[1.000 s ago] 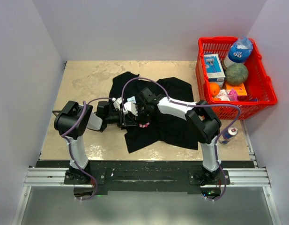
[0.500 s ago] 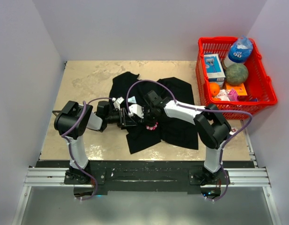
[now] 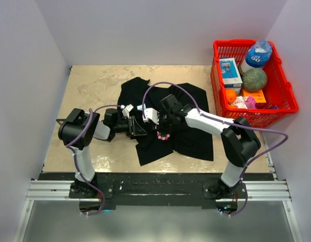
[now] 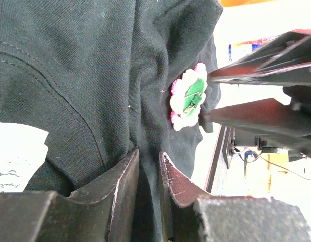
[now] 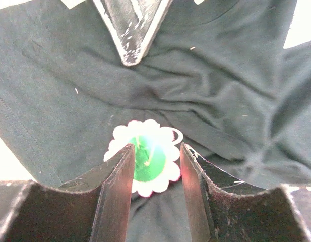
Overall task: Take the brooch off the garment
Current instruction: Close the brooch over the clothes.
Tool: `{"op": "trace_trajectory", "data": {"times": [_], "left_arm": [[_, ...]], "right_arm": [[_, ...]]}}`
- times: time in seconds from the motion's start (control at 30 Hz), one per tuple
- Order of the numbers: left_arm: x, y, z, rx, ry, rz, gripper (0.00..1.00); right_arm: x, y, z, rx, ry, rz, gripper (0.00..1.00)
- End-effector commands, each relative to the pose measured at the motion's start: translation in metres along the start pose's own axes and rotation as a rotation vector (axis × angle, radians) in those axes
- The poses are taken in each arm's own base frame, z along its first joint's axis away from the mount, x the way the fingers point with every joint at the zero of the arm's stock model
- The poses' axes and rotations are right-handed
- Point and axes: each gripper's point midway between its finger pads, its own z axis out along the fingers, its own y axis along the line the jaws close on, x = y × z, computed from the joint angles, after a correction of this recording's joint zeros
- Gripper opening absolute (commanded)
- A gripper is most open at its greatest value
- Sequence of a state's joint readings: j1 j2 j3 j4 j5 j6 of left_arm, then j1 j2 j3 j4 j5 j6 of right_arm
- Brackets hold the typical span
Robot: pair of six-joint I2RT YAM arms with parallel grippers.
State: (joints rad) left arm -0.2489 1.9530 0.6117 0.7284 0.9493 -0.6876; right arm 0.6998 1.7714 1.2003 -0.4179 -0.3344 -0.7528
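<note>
pink-beaded brooch point(image 3: 164, 135) has shifted slightly toward 3 o'clock since a second ago, over the middle of the black garment point(image 3: 193, 138). right gripper point(image 5: 156, 148), jaws partly open, is above the brooch; left gripper point(image 4: 149, 154), jaws almost closed, clamps a garment fold.

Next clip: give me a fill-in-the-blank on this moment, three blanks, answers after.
1. The left gripper is shut on a fold of the ___ garment.
2. The right gripper has its fingers above the brooch, whose centre is ___.
3. The basket at the right edge is coloured ___.
Missing words: black; green; red.
</note>
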Motion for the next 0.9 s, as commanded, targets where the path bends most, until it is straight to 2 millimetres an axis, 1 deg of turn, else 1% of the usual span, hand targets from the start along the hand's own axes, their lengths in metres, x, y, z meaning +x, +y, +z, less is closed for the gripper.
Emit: {"op": "trace_trajectory", "data": {"times": [0.0, 0.13, 0.17, 0.23, 0.27, 0.3, 0.4, 0.5, 0.63, 0.73, 0.77, 0.87], "left_arm": [[0.033, 0.042, -0.002, -0.152, 0.057, -0.094, 0.30], [0.033, 0.043, -0.002, -0.154, 0.057, -0.097, 0.30], [0.033, 0.043, -0.002, -0.154, 0.057, -0.097, 0.30], [0.033, 0.043, -0.002, -0.154, 0.056, -0.098, 0.30], [0.033, 0.043, -0.002, -0.154, 0.057, -0.097, 0.30], [0.033, 0.042, -0.002, -0.152, 0.056, -0.093, 0.29], [0.033, 0.042, -0.003, -0.153, 0.058, -0.094, 0.30], [0.033, 0.042, -0.003, -0.153, 0.056, -0.096, 0.30], [0.034, 0.043, -0.003, -0.155, 0.059, -0.103, 0.30], [0.033, 0.044, -0.003, -0.156, 0.058, -0.103, 0.30], [0.034, 0.044, -0.003, -0.157, 0.059, -0.105, 0.30], [0.034, 0.044, -0.003, -0.157, 0.059, -0.101, 0.30]], "right_arm": [[-0.021, -0.009, -0.016, 0.036, -0.090, -0.027, 0.45], [-0.016, -0.005, -0.008, 0.006, -0.068, -0.015, 0.45], [-0.013, -0.003, -0.003, -0.013, -0.060, -0.008, 0.44], [-0.012, 0.004, 0.003, -0.066, -0.059, -0.004, 0.45], [-0.009, 0.007, 0.005, -0.086, -0.050, -0.010, 0.45], [-0.003, 0.010, 0.012, -0.110, -0.032, 0.000, 0.45], [0.004, 0.008, 0.019, -0.106, -0.005, -0.002, 0.45], [0.011, 0.005, 0.022, -0.091, 0.023, -0.006, 0.45], [0.014, 0.002, 0.022, -0.069, 0.038, -0.013, 0.44], [0.020, 0.001, 0.024, -0.061, 0.059, -0.005, 0.42], [0.022, 0.002, 0.025, -0.064, 0.068, -0.003, 0.39], [0.031, 0.005, 0.029, -0.078, 0.097, 0.000, 0.37]]}}
